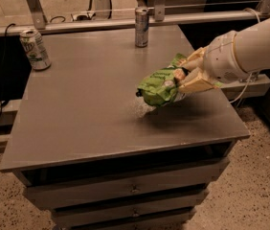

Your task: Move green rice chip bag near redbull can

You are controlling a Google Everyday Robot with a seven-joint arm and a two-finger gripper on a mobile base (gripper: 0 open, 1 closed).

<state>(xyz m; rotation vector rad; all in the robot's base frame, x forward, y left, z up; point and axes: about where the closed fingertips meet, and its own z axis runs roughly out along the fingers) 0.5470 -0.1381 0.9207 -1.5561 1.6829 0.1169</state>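
Green rice chip bag (161, 85), crinkly bright-green foil: held clear above right half of grey surface (77, 109), clamped in cream two-finger gripper (183, 75). Slim silver redbull can (141, 27) stood at far edge, well apart. Risks judged: can toppled by low approach; bag slipped from thin-edge grasp.

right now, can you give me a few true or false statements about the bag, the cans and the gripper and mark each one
1. The gripper is shut on the green rice chip bag. True.
2. The redbull can lies on its side. False: it stands upright at the back edge of the table.
3. The bag touches the redbull can. False: they are well apart, with the bag over the right half of the table, nearer the front.
4. A white-and-green soda can stands near the table's back corner at the left of the view. True.
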